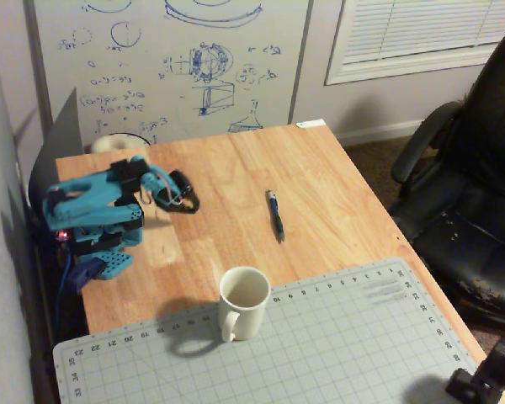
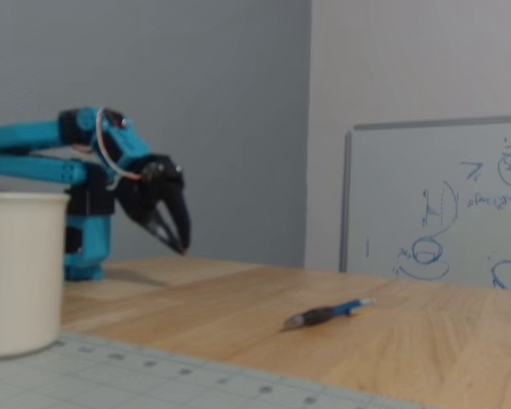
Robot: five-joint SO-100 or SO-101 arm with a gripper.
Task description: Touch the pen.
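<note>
Far left in a fixed view: a blue arm point(image 1: 93, 210), folded up small at the table's edge. At its tip, a black gripper point(image 1: 188, 200), tips together or almost, nothing in it. Same story in the other fixed view, gripper point(image 2: 184, 245) pointing down, up in the air, not on the wood.

Next, moving right: bare wooden table point(image 1: 227, 181), just a clear stretch of it.

Then the pen point(image 1: 274, 214), lying flat on the wood, all alone. Thin and dark, with a blue end. Well apart from the gripper, so no touch yet. In the low side view, the pen point(image 2: 327, 313) on its side, blue end pointing right.

Closer to the camera in the high view: a white mug point(image 1: 243, 301) at the edge of a gray cutting mat point(image 1: 345, 345) (not in the straight way, but near).

Far right: a black chair point(image 1: 475, 168), off the table.

Could go wrong:
- Coming down too hard, so the pen skids or rolls away (round things roll).
- Reaching short or a bit to the side, and tapping only wood, since the pen is so thin.
- Swinging too low and wide, and bumping the mug.
</note>
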